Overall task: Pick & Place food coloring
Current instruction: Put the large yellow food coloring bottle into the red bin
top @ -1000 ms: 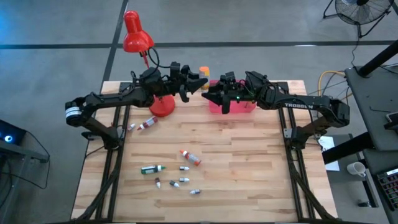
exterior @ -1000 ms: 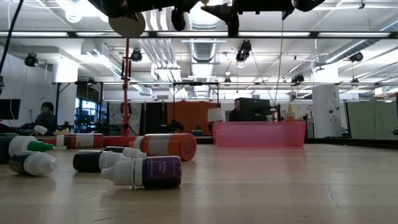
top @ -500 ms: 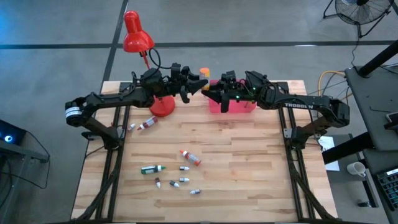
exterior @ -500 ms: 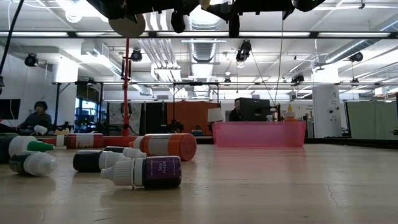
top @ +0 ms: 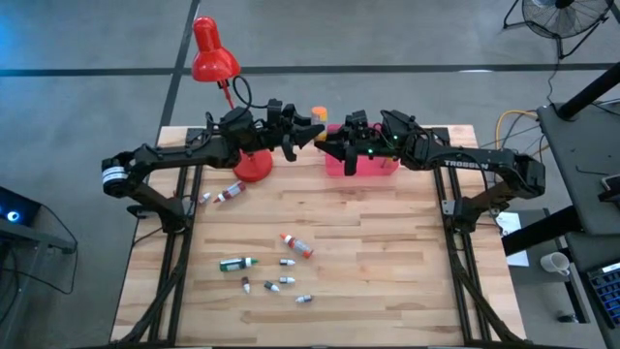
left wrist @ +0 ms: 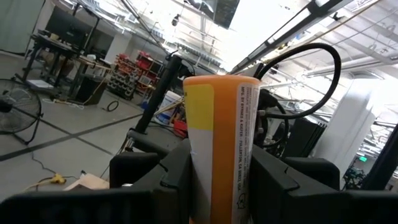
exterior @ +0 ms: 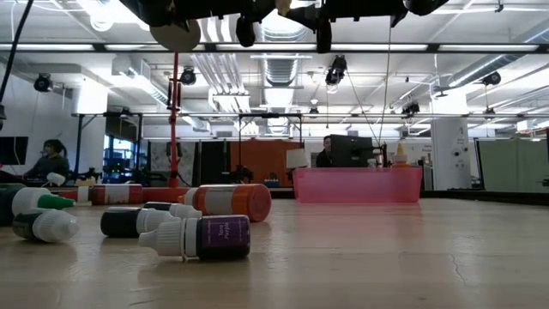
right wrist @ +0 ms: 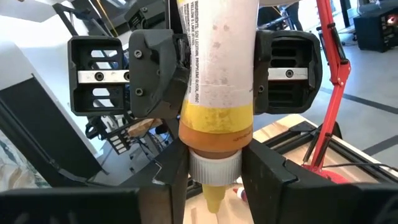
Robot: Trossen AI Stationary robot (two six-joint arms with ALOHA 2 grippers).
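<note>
Large yellow-orange bottle (right wrist: 214, 93) with white collar and yellow pointed tip, held in the air at the counter's far edge, clamped by both grippers, label text readable. Orange-red bottle (top: 296, 245) lying mid-counter. Dark green bottle (top: 233, 263) lying nearby. Several tiny whitish bottles (top: 283, 282) scattered beside them. Two more (top: 225, 194) near the left edge.

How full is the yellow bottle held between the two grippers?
Full or nearly full. In the right wrist view, the yellow bottle shows yellow-orange liquid at its cap end, and in the left wrist view the orange reaches up to its base.
</note>
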